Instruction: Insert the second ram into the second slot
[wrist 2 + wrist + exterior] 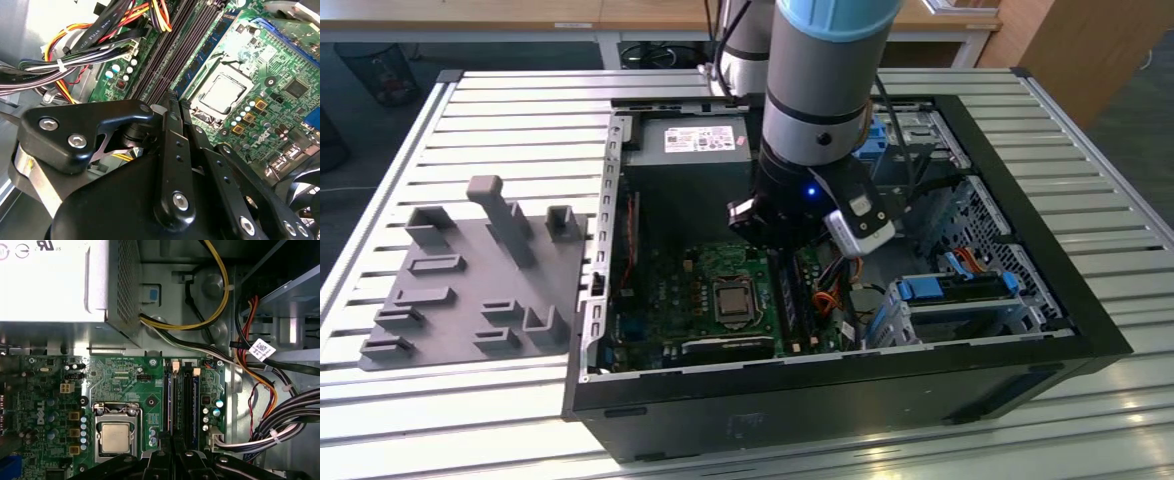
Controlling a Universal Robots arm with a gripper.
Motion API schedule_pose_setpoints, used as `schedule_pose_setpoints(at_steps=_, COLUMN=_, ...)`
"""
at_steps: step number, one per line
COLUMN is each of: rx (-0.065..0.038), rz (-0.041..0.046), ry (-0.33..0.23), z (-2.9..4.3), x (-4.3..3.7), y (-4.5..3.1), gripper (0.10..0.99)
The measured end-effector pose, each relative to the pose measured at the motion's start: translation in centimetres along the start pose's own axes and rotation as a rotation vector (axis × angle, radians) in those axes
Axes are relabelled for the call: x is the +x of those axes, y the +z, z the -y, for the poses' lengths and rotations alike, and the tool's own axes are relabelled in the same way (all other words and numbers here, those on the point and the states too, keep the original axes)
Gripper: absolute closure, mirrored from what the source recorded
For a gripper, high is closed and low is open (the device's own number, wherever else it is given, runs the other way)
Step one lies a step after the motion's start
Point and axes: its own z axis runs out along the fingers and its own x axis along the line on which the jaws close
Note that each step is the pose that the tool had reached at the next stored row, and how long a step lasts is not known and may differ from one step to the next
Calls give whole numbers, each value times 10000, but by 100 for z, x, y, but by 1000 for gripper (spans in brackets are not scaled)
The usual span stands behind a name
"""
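At the exterior view's left a grey holder block (pixel 467 290) lies on the slatted surface (pixel 494 110) beside the open computer case (pixel 1067 310), and over the case's middle the gripper (pixel 781 248) hangs above the motherboard (pixel 667 290). In the second wrist view the fingers (pixel 172 150) are drawn narrow, tips nearly together. In the first wrist view the second ram (pixel 169 405) stands in the slot nearest the processor socket (pixel 116 436), one end under the fingertips, though I cannot tell whether they pinch it; a blue-fronted drive cage (pixel 954 295) sits toward the exterior view's right
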Motion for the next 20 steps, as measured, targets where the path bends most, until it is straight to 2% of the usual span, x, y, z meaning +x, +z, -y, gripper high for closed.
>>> schedule_pose_setpoints(at_steps=7, rx=-1, rz=0, ry=0, z=0, x=-1, y=36, gripper=949)
schedule_pose_setpoints(at_steps=20, rx=0, rz=-44, ry=2, z=1, x=-21, y=55, gripper=949)
